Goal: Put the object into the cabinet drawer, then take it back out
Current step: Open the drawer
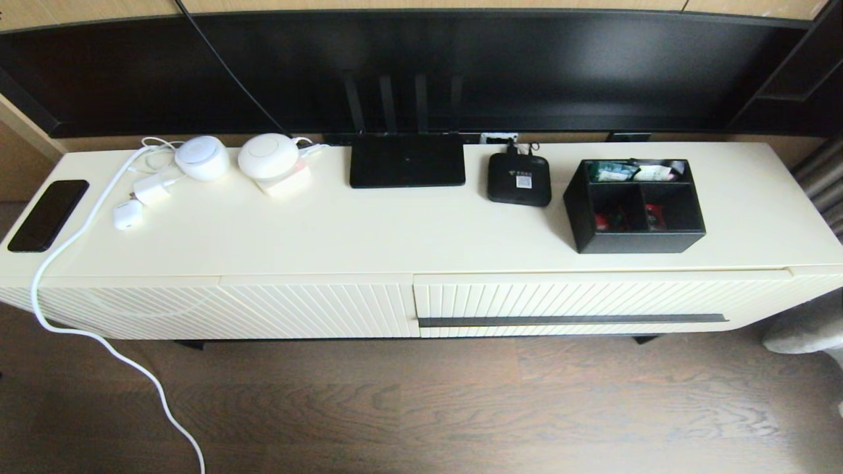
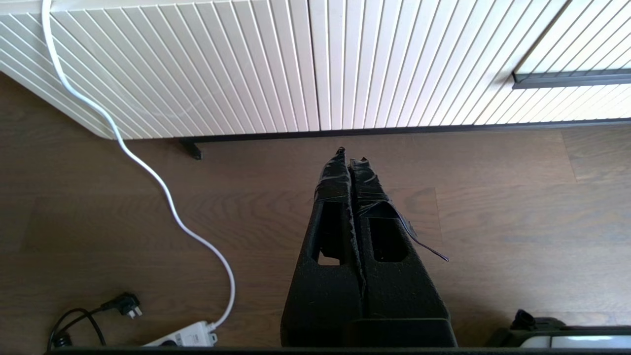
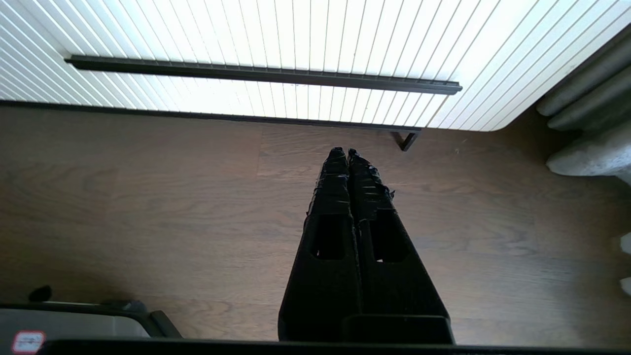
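The black organizer box (image 1: 633,205) stands on the cabinet top at the right, with colourful packets in its three compartments. Below it, the cream ribbed drawer (image 1: 593,299) is closed, its long dark handle strip (image 1: 571,320) running along the front; the same handle strip (image 3: 261,74) faces the right wrist camera. Neither arm shows in the head view. My left gripper (image 2: 351,157) hangs shut and empty over the wooden floor, in front of the handle-less ribbed panel (image 2: 197,64). My right gripper (image 3: 345,153) is also shut and empty, low before the drawer front.
On the cabinet top sit a flat black router (image 1: 407,160), a small black set-top box (image 1: 519,179), two white round devices (image 1: 267,157), chargers and a black phone (image 1: 47,214). A white cable (image 1: 99,336) trails to a power strip (image 2: 185,336). A TV (image 1: 421,66) stands behind.
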Robot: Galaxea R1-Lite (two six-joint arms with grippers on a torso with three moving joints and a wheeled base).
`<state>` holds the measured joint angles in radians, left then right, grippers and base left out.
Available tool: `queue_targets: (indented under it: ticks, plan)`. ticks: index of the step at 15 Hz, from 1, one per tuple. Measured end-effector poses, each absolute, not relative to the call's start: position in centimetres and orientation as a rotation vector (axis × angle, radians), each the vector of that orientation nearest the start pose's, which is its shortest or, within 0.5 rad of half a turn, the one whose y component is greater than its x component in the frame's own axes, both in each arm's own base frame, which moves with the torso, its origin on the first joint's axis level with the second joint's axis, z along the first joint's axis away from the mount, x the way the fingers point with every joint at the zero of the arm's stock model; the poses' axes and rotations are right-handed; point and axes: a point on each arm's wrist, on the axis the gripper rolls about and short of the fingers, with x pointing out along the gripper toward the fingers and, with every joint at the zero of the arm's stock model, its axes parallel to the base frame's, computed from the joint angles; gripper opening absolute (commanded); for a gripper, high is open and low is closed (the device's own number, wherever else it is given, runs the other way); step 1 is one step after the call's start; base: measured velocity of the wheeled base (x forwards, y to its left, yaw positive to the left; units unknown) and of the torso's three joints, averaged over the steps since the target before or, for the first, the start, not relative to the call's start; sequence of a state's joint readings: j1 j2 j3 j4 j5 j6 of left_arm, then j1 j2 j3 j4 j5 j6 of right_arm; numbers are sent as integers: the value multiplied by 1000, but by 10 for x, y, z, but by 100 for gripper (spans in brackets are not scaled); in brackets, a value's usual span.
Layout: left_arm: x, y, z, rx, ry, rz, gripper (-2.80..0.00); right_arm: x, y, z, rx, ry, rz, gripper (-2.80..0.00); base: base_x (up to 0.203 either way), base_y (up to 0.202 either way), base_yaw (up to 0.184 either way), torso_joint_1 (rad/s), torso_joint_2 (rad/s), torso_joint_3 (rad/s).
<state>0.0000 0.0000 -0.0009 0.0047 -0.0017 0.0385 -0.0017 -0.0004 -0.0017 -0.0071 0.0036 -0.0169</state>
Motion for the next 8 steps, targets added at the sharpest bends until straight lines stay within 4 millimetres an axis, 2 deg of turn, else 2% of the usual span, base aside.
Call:
queue_targets:
  ticks: [8]
  plan:
    - [-23, 0, 75, 38, 4, -2, -280, -23, 0, 77, -60, -13, 2, -280, 0, 0, 0, 0, 0, 0]
